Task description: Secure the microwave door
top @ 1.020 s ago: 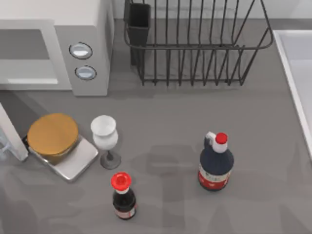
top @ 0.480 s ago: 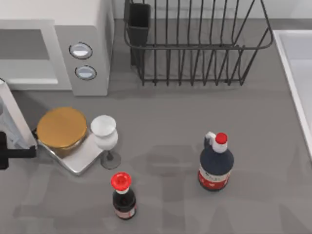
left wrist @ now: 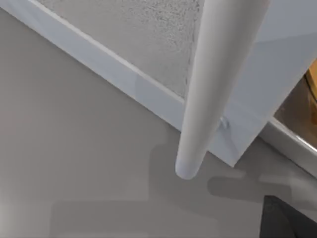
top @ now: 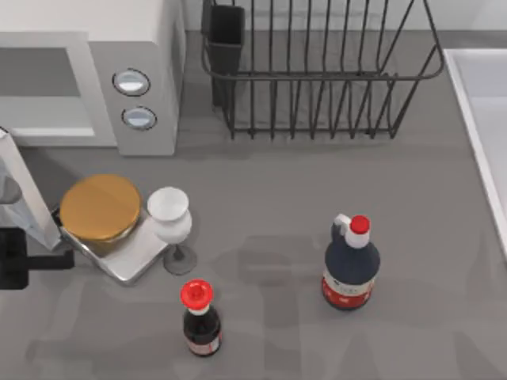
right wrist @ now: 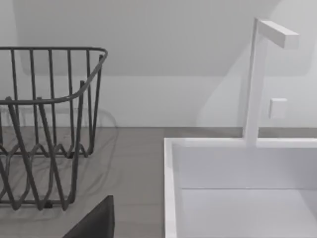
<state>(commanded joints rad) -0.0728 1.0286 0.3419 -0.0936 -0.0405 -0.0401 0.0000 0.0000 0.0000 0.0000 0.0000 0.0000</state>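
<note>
The white-grey microwave stands at the back left with its cavity uncovered and two round dials on its front panel. The microwave door is swung out toward the front at the table's left edge. My left gripper is a black shape just in front of the door's free end, beside the silver scale. In the left wrist view the door and its white bar handle loom very close. A dark finger of my right gripper shows in the right wrist view, off to the table's right near the sink.
A silver scale carrying a round golden-brown loaf sits against the door, touching a white goblet. A small red-capped bottle and a larger dark bottle stand in front. The black wire rack is at the back and the sink at the right.
The door has swung a little toward the microwave, pushing the scale and loaf right against the goblet. My left gripper has come in from the left edge and moved right.
</note>
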